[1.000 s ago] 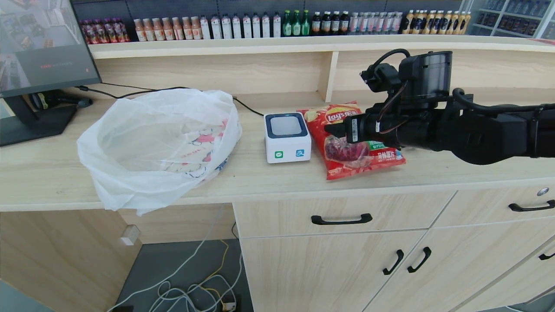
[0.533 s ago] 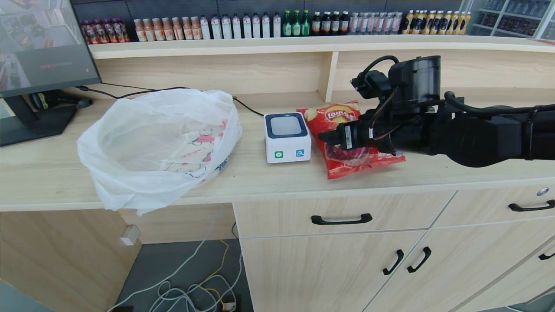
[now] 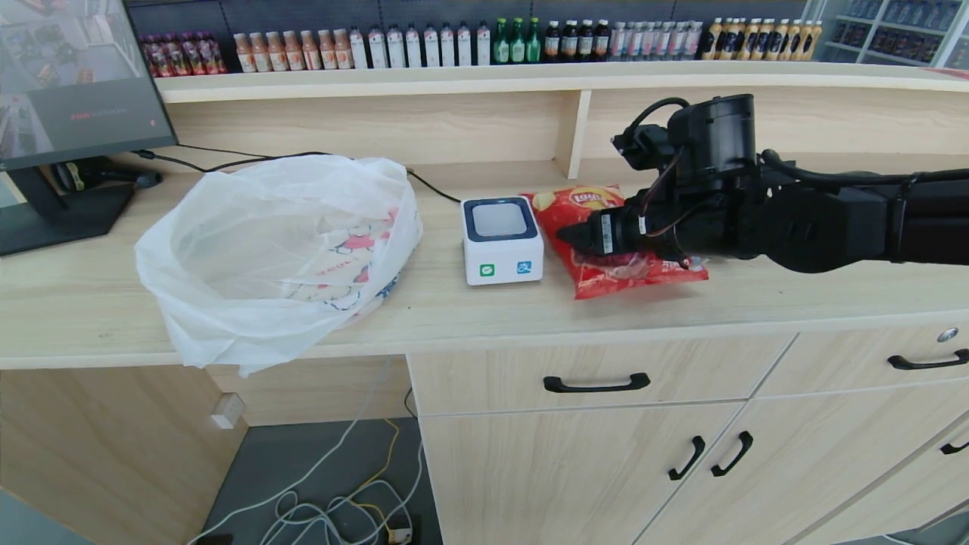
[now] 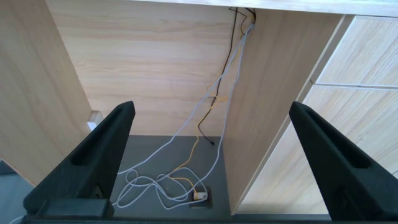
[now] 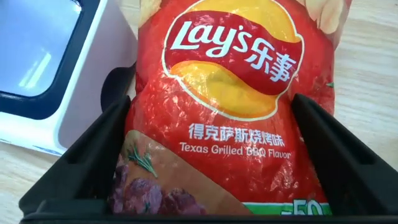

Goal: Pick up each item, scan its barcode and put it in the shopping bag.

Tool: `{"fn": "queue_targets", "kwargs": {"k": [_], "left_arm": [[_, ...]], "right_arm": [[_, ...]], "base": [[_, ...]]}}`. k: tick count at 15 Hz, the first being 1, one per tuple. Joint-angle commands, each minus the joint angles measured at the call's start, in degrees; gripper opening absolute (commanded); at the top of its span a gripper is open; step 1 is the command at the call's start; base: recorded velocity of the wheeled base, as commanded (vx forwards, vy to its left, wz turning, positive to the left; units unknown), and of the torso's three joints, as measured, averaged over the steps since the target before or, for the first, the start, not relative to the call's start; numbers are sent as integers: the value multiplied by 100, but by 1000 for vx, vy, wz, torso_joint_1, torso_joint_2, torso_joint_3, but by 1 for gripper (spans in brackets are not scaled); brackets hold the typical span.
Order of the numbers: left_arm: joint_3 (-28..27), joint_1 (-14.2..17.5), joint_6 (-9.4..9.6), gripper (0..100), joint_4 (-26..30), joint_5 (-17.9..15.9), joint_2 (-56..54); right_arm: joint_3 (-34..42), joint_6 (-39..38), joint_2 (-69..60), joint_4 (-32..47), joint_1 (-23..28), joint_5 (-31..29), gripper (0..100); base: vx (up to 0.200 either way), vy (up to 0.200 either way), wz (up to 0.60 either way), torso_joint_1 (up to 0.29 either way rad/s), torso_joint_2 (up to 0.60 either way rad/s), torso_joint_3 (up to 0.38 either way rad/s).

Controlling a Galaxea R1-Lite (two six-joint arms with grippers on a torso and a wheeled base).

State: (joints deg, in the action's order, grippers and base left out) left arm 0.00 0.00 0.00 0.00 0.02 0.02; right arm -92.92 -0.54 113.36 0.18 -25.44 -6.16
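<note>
A red bag of chips [image 3: 602,204] lies flat on the wooden counter [image 3: 454,310], just right of the white box scanner [image 3: 502,241]. My right gripper [image 3: 577,238] hangs low over the bag's middle, coming in from the right. In the right wrist view it [image 5: 212,102] is open, one black finger [image 5: 93,168] on each side of the chips bag [image 5: 224,93], with the scanner [image 5: 43,68] beside it. The white plastic shopping bag [image 3: 280,242] stands open at the left. My left gripper [image 4: 211,112] is open and holds nothing, down below the counter.
A monitor [image 3: 72,76] and a handheld scanner [image 3: 106,175] stand at the far left. A raised shelf with several bottles [image 3: 484,42] runs behind the counter, with an upright divider [image 3: 573,129]. Drawers [image 3: 598,382] sit below, and cables [image 4: 186,174] lie on the floor.
My right gripper has barely moved and is still over the chips bag. The bag's near end has shifted slightly back. The shopping bag and scanner have not moved.
</note>
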Motion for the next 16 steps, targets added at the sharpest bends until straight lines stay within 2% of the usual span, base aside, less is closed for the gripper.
{"fn": "queue_targets", "kwargs": {"k": [1, 4, 7, 16], "left_arm": [[0, -9, 0, 100, 0, 6, -2], [0, 0, 0, 100, 0, -2, -2], [0, 0, 0, 100, 0, -2, -2], [0, 0, 0, 100, 0, 6, -2]], "right_arm": [[-86, -87, -42, 122, 4, 0, 100], [-473, -342, -77, 553, 13, -8, 100], [-807, -913, -227, 1300, -40, -378, 100], [-1115, -948, 274, 1432, -49, -158, 100]], "base": [[0, 0, 0, 0, 0, 0], [0, 0, 0, 0, 0, 0], [0, 0, 0, 0, 0, 0], [0, 0, 0, 0, 0, 0]]}}
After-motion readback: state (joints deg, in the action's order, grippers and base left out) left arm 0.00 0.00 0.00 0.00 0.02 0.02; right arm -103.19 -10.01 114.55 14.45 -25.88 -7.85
